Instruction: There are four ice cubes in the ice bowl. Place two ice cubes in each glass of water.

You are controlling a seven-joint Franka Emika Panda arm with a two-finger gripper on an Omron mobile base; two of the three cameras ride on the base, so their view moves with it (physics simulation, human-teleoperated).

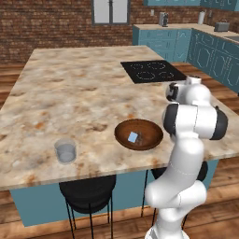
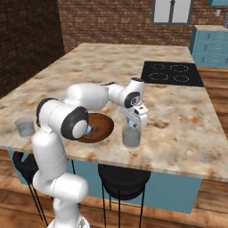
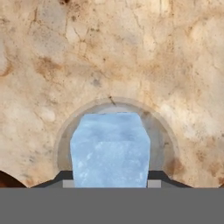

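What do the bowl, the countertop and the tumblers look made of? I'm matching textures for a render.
The ice bowl looks like dark-brown wood with a smooth, matte finish. The counter looks like polished stone, judging by its mottled beige and rust veining. The glass of water seems to be clear glass or plastic, see-through and tinted pale blue.

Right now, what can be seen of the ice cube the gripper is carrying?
The ice cube is a pale blue-white, cloudy, translucent block with squared faces and slightly soft edges. In the hand view it sits clamped between the two dark fingers, one against each side. It hangs directly above the round rim of a glass standing on the speckled stone counter. It looks whole, and is not yet in the water.
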